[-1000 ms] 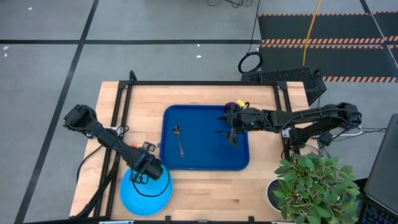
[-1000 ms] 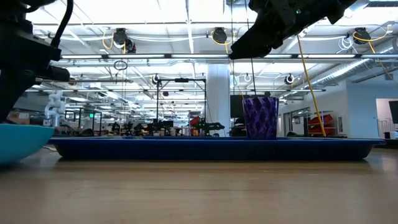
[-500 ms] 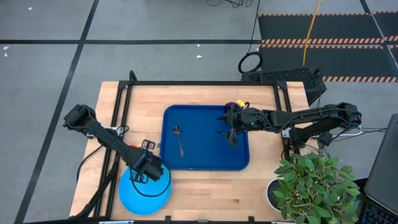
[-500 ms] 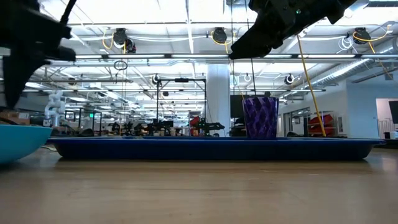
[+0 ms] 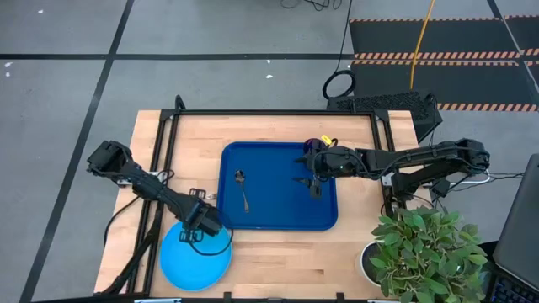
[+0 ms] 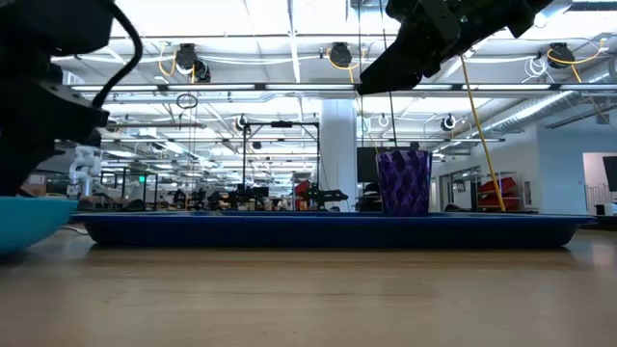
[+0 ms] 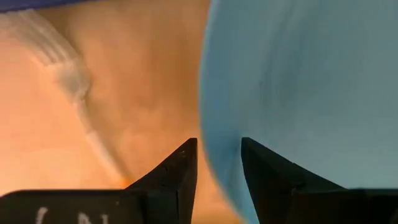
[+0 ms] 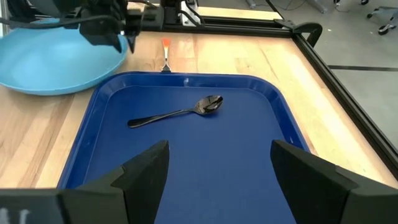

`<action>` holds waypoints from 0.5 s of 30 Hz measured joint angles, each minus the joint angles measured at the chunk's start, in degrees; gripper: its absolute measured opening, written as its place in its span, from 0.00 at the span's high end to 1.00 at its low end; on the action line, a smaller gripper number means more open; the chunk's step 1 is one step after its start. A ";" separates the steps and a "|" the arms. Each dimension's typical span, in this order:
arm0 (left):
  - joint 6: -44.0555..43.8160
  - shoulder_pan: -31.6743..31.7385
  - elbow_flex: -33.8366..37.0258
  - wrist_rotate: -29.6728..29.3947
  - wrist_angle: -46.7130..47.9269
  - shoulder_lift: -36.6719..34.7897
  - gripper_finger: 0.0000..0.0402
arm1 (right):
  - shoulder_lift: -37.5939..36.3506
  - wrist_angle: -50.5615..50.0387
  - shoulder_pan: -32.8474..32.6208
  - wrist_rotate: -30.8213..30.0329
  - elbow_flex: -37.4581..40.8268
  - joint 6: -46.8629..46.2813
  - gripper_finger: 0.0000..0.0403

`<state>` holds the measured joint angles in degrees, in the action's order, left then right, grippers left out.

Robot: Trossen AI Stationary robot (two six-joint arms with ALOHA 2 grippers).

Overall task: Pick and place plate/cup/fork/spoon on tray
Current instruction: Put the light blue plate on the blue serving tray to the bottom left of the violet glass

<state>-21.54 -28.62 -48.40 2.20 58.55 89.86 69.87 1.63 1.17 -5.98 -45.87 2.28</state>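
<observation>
The sky-blue plate (image 5: 195, 265) rests on the table at the near left and shows in the low view (image 6: 29, 220). My left gripper (image 5: 205, 227) is at its far rim, its fingers nearly together (image 7: 219, 149). The fork (image 8: 166, 55) lies on the wood between the plate and the dark-blue tray (image 5: 278, 220). The dark spoon (image 5: 242, 192) lies on the tray's left half. The purple cup (image 6: 403, 181) stands upright at the tray's far right corner. My right gripper (image 5: 308, 181) hangs open and empty over the tray's right half. My left gripper has the plate's far rim (image 7: 214, 171) in the narrow gap between its fingers. One finger (image 7: 267, 174) is over the plate's inside and the other is outside, over the wood. The fingers come from above, slanting from the far side. The plate's underside stays on the table.
A potted plant (image 5: 421, 252) stands at the table's near right corner. A black frame rail (image 5: 253, 112) runs along the far edge, and another runs down the left side. Bare wood lies near the tray's near edge.
My left gripper has drawn back a little toward the table's far edge, from over the plate's far part to its far rim. The plate stays about where it was.
</observation>
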 joint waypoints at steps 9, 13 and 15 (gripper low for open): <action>-0.58 0.11 0.91 1.53 -5.88 0.00 0.68 | 0.01 0.24 0.00 -0.01 0.00 -0.04 0.32; -4.84 0.11 0.91 1.66 -6.58 0.00 0.78 | 0.00 0.24 0.00 -0.02 0.00 -0.02 0.32; -6.21 0.18 0.86 4.25 -6.58 -0.08 0.89 | 0.00 0.25 0.00 -0.08 0.00 0.00 0.32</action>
<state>-27.75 -28.45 -47.54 6.44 51.96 89.79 69.87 1.88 1.17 -6.06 -45.87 2.28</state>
